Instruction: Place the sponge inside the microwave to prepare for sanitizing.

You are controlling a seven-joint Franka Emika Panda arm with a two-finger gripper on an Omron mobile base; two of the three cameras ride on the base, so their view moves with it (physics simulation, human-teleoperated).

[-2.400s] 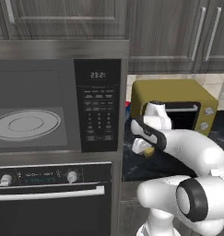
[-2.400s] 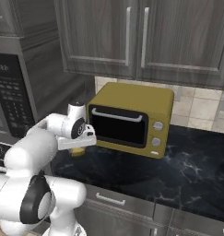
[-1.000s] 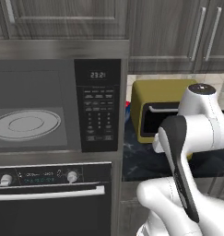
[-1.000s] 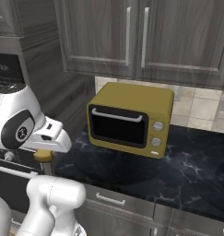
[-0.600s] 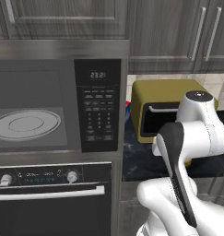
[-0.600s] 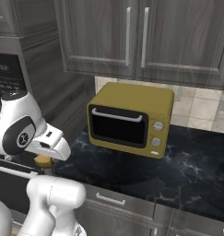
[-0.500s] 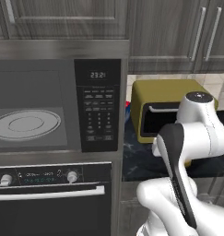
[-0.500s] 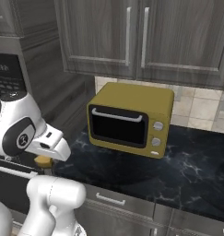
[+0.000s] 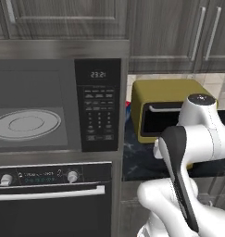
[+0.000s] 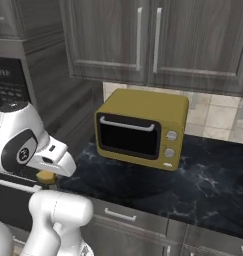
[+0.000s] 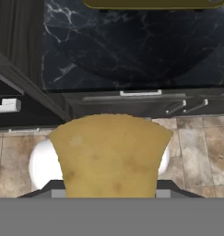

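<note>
The sponge, a yellow soft block, is close to the hand camera and held between the fingers of my gripper, which is shut on it; the sponge hides the fingertips. From the right base view a bit of the sponge peeps out under the white hand, low in front of the counter's edge. The microwave is built in at the left, its grey interior and round turntable showing. My hand hangs to the right of the microwave, away from its cavity.
An olive-yellow toaster oven stands on the dark marble counter. A black oven with knobs and a bar handle sits under the microwave. Grey cabinets hang above. Drawer fronts and tiled floor lie below the hand.
The arm has drawn back from beside the toaster oven and swung the hand down in front of the counter's edge, with the sponge still held. Over the last half second it has sunk slightly.
</note>
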